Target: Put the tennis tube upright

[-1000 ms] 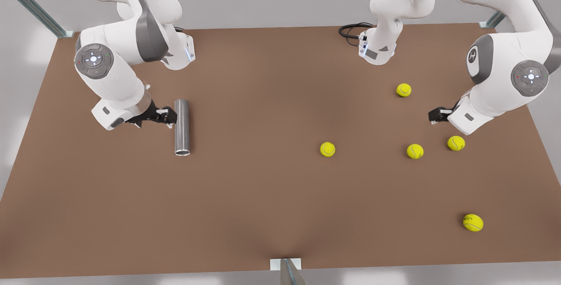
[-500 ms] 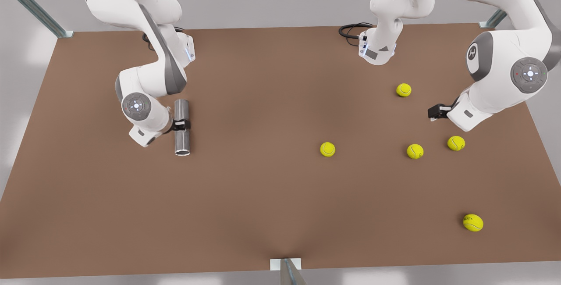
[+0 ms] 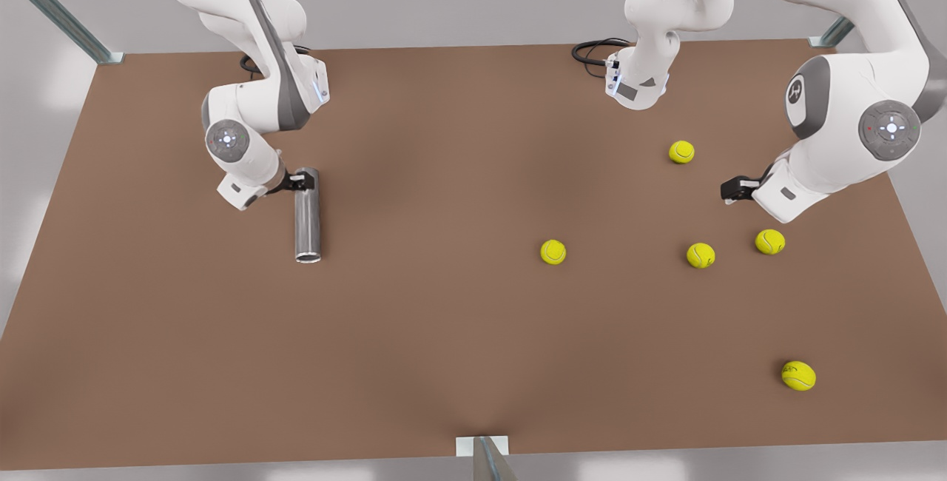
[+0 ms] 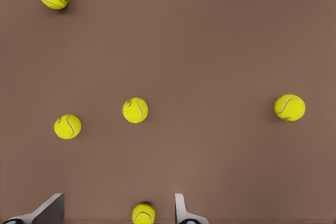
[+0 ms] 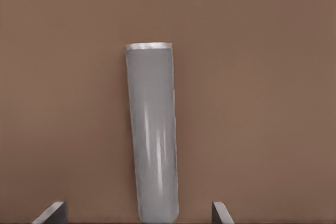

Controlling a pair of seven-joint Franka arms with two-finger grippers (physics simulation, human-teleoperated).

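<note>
- The tennis tube (image 3: 308, 214) lies flat on the brown table (image 3: 444, 333), toward the front view's left side, its lighter rim pointing at the near edge. In the right wrist view the tube (image 5: 152, 135) runs out of the frame at its closed end, so that end is cut off.
- The right gripper (image 3: 303, 181) sits at the tube's far end; in the front view the black fingers merge with the metal and contact cannot be judged. In the right wrist view the fingers (image 5: 52, 212) stand wide, one on each side of the tube with table showing between, and only their tips are visible.
- The left gripper (image 3: 732, 191) hangs over the table's other side, near the far right corner, waiting; its fingers (image 4: 181, 211) are spread wide with nothing held.
- Five tennis balls (image 3: 553, 251) lie scattered on that side, well apart from the tube; one (image 4: 143, 213) is half cut off between the left fingers.
- A black cable (image 3: 592, 52) loops at the far edge.
</note>
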